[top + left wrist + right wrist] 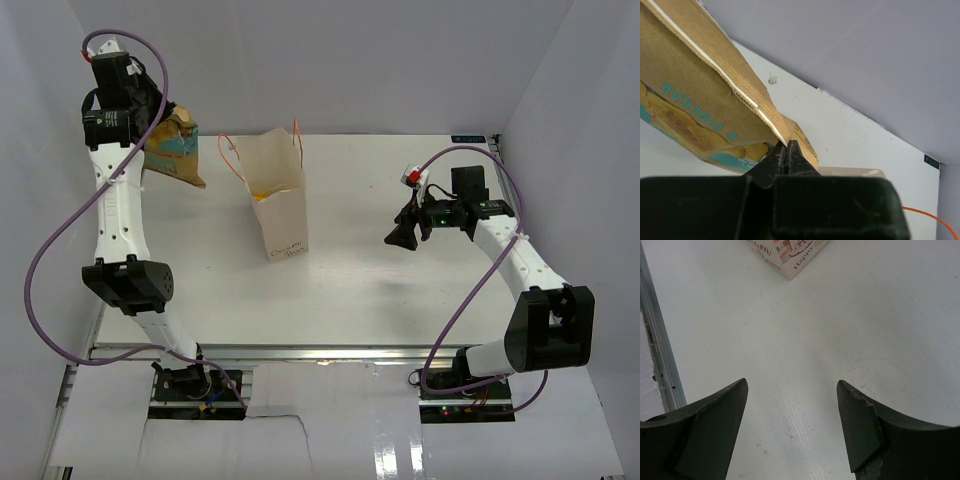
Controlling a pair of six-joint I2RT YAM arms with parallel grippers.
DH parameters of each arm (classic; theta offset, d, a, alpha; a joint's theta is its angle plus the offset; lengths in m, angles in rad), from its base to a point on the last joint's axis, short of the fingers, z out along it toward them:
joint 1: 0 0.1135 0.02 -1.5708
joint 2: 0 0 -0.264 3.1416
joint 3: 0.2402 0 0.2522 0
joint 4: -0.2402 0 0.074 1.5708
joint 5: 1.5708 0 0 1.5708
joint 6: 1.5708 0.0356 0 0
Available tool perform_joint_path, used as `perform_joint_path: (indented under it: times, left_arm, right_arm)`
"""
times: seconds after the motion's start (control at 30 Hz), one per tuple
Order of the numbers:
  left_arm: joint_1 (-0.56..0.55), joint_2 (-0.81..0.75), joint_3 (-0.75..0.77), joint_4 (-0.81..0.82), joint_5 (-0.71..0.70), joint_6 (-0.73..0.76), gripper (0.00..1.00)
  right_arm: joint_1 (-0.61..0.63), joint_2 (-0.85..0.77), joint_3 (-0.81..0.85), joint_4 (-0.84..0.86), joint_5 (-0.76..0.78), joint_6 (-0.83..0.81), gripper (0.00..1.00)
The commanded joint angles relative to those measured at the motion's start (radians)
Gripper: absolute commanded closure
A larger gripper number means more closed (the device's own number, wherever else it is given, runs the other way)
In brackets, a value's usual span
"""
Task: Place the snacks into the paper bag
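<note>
Your left gripper (786,151) is clamped on the chip bag (176,152), left of the paper bag (283,215) — your right gripper (792,386), right of it, gapes wide.

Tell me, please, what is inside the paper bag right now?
Through the open mouth of the paper bag, something yellow, probably a snack, shows inside. The bag's walls hide whatever else lies deeper.

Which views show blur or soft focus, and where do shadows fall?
Left wrist: left gripper dark, little detail; print on chip bag sharp. Right wrist: fingers dark, table evenly lit. Top: even light, only faint shadows on the table.
</note>
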Motion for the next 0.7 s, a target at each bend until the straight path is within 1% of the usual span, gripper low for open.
perform_joint_path:
  times: [0.0,0.27,0.67]
  left_arm:
    - [0.002,-0.051,0.12,0.058,0.05,-0.014,1.0]
    - [0.003,-0.063,0.157,0.153,0.097,-0.068,1.0]
    - [0.002,-0.065,0.193,0.331,0.216,-0.165,1.0]
  right_arm:
    - [-0.008,-0.017,0.035,0.014,-0.026,0.001,0.23]
    - [-0.008,-0.018,0.03,0.013,-0.026,-0.002,0.23]
    - [-0.008,-0.021,0.027,-0.006,-0.027,-0.007,0.23]
